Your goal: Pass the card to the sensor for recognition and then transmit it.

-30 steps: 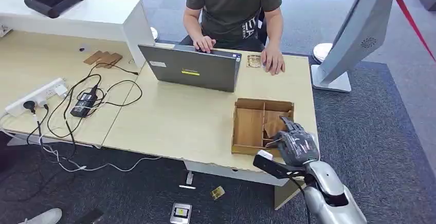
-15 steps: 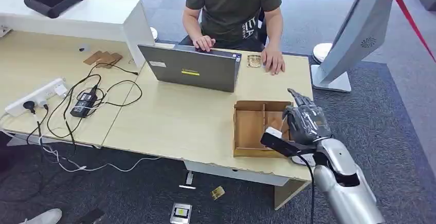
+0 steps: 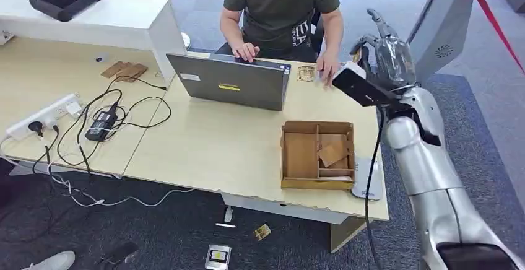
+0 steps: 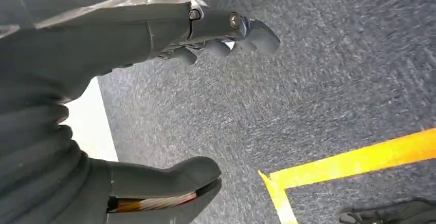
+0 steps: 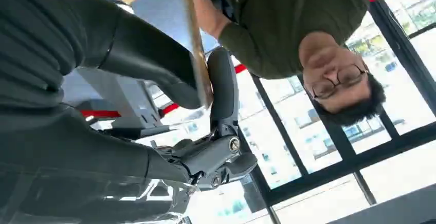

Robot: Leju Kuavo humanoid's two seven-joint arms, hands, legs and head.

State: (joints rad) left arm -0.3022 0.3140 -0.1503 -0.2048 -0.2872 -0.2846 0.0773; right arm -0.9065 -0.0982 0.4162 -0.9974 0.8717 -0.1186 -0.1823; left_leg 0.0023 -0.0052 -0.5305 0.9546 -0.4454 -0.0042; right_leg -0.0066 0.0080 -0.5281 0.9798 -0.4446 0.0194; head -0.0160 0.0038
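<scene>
Upper right of head view: right hand (image 3: 387, 53) raised, pinching card (image 5: 196, 44) edge-on between thumb and finger. Keep card flat toward sensor (image 3: 441, 34), pinch steady. Left hand (image 4: 128, 80) hanging over carpet, fingers apart, holding nothing.

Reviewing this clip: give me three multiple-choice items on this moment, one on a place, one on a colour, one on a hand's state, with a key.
1. Where does the wooden tray sit?
A. on the desk near its front edge
B. on the floor
C. on the laptop

2. What colour is the floor line in the left wrist view?
A. blue
B. yellow
C. white

3. What is the right hand doing?
A. resting flat on the desk
B. holding a thin card raised above the desk
C. gripping a cable

Key: 1 A, the tray lies by the desk's front edge. 2 B, the stripe is yellow. 3 B, thumb and finger pinch the card.
</scene>
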